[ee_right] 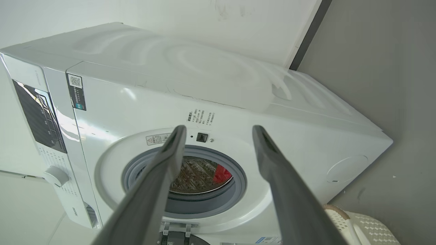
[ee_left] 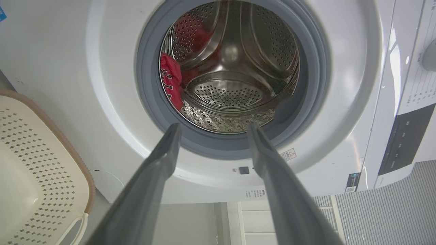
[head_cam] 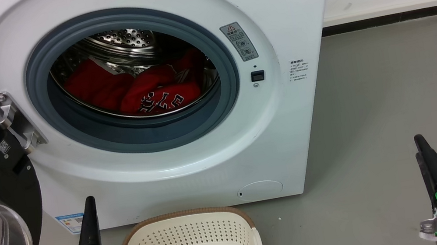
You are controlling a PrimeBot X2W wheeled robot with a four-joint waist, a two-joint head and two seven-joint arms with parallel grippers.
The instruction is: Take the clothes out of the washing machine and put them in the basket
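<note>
1. While the washing machine (head_cam: 281,19) stands open in the head view, red clothes (head_cam: 151,91) lie in its drum (head_cam: 124,38); the basket (head_cam: 185,214) sits on the floor (head_cam: 377,113) before it.
2. Left wrist view: left gripper (ee_left: 213,127) spread wide, empty, facing the drum.
3. Right wrist view: right gripper (ee_right: 218,127) spread, empty.
</note>
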